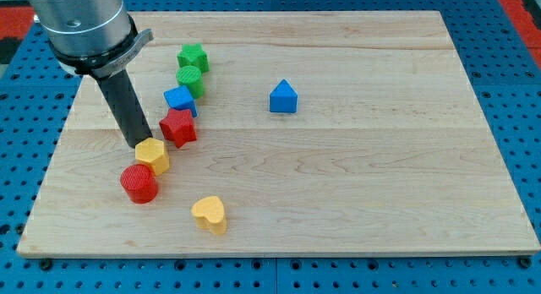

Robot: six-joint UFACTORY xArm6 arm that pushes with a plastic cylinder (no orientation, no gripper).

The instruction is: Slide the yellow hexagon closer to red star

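The yellow hexagon [153,155] lies on the wooden board at the view's left, just below and left of the red star [178,127], nearly touching it. My tip [138,144] stands right at the hexagon's upper left edge, touching or almost touching it. The rod rises from there toward the view's top left.
A red cylinder [139,183] sits just below the hexagon. A blue block [180,99], a green cylinder [190,79] and a green star [193,57] run up from the red star. A yellow heart [209,214] lies lower, a blue house-shaped block [283,97] mid-board. The board's left edge [52,159] is close.
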